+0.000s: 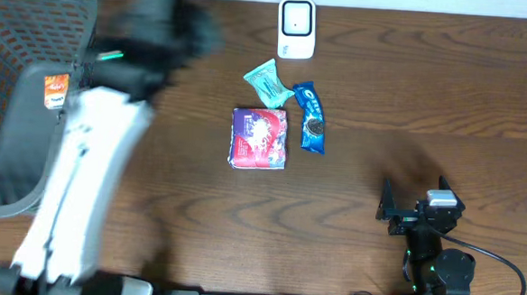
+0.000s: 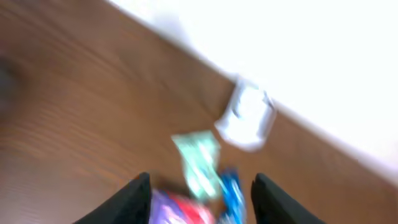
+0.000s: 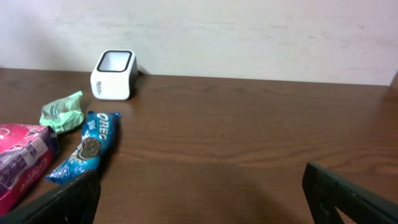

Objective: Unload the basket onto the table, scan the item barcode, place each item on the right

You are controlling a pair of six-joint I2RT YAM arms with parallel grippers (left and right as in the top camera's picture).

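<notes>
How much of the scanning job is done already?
Maybe one item: something with an orange label seems to sit in the basket on the left. Right now nothing is in hand; the left claw and right claw are both open and empty. Still left: the green packet, blue cookie pack and purple pack lie on the table, away from the white scanner.

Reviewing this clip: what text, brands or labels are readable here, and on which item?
"OREO": on the blue packet.
Purple pack: print too blurred to read.
Green packet, white scanner, orange tag at left: markings too small to read.
</notes>
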